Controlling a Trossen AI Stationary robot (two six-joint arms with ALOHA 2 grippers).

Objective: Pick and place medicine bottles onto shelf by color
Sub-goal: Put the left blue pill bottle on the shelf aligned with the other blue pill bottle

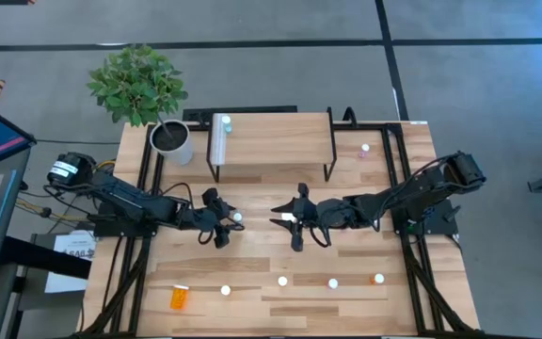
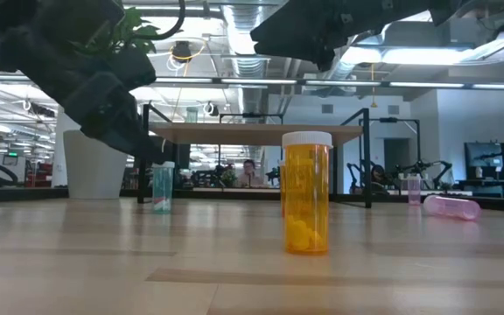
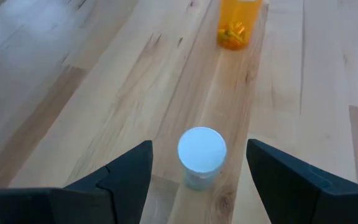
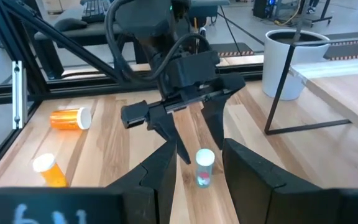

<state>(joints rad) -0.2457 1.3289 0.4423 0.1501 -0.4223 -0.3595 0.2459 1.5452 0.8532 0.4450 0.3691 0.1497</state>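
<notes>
The left gripper [image 3: 197, 165] hangs low over the counter [image 1: 365, 198] with its fingers [image 3: 126, 174] spread wide either side of a small teal bottle [image 3: 201, 155], white cap up, not yet touching it; the right gripper [image 1: 288, 220] waits just opposite, fingers part open and empty; the shelf [image 1: 276, 137] stands behind; the risk, as I judge it, is a finger clipping the cap on closing and tipping the upright bottle, or the two grippers knocking together.
</notes>
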